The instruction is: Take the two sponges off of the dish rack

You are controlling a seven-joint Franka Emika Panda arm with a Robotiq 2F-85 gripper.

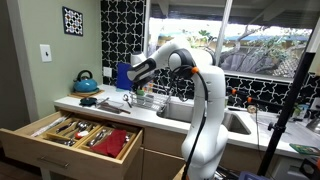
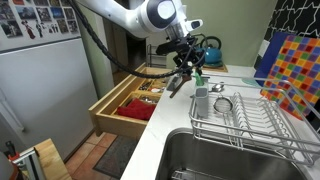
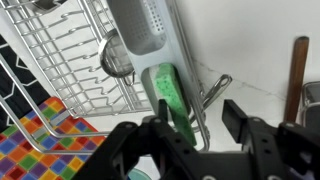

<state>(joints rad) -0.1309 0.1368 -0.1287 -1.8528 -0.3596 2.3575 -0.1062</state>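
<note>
Down at the end rim of the dish rack (image 3: 60,50), the gripper (image 3: 197,118) has its jaws apart, one finger on either side of a green sponge (image 3: 172,92) that stands in a compartment of a pale grey utensil caddy. One finger sits close against the sponge and the other is clear of it, so nothing is pinched. The caddy that holds the green sponge is on the same rim, beside a round metal utensil (image 3: 115,62) in the rack. In an exterior view the gripper (image 2: 188,75) points down over the rack's end nearest the open wooden drawer (image 2: 130,105), the sink (image 2: 215,160) beside the rack and a blue kettle (image 2: 208,48) well behind.
</note>
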